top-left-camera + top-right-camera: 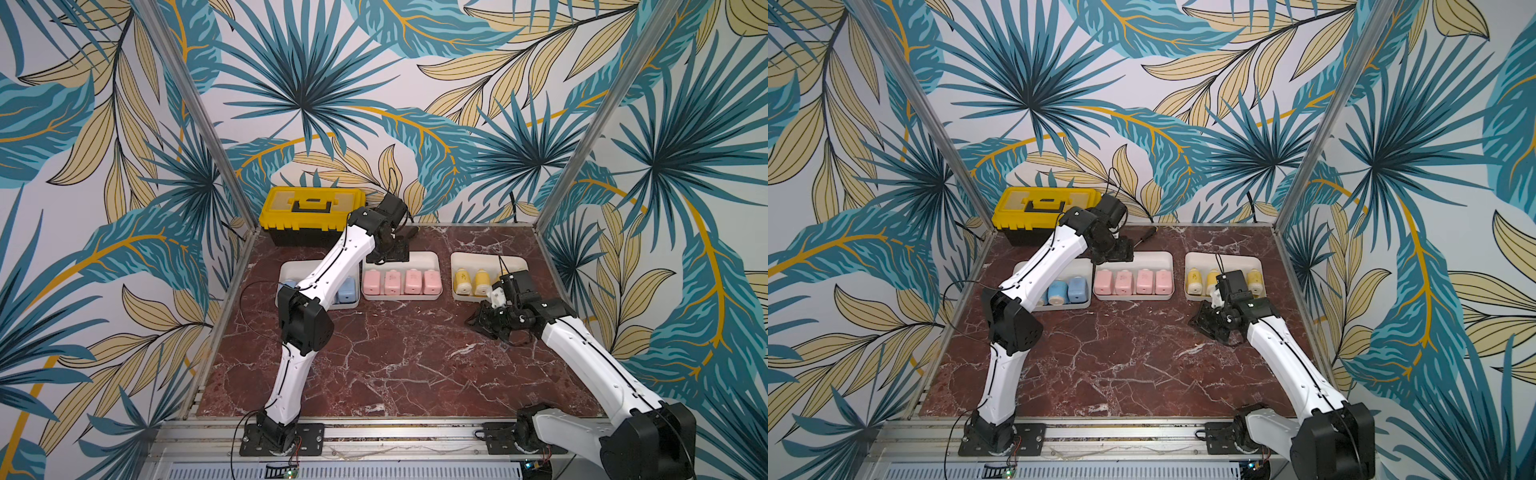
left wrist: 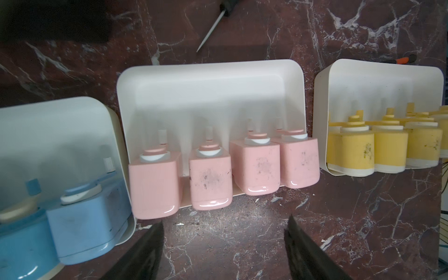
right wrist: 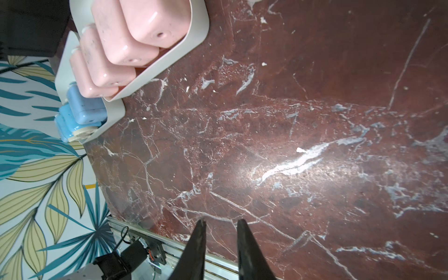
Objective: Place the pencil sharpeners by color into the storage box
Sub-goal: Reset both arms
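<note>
Three white storage boxes stand in a row. The left storage box (image 2: 60, 116) holds blue pencil sharpeners (image 2: 82, 230) (image 1: 346, 289). In the middle storage box (image 2: 208, 80), several pink pencil sharpeners (image 2: 209, 179) (image 1: 392, 282) stand side by side. The right storage box (image 2: 383, 80) holds yellow pencil sharpeners (image 2: 349, 150) (image 1: 461, 280). My left gripper (image 2: 225, 220) (image 1: 388, 254) hangs over the back of the pink box, open and empty. My right gripper (image 3: 221, 221) (image 1: 473, 321) is low over the table in front of the yellow box, jaws slightly apart, holding nothing.
A yellow toolbox (image 1: 311, 212) stands shut at the back left corner. A thin black-handled tool (image 2: 211, 29) lies on the red marble behind the pink box. An orange-tipped tool (image 2: 400, 59) lies behind the yellow box. Metal frame posts bound the table.
</note>
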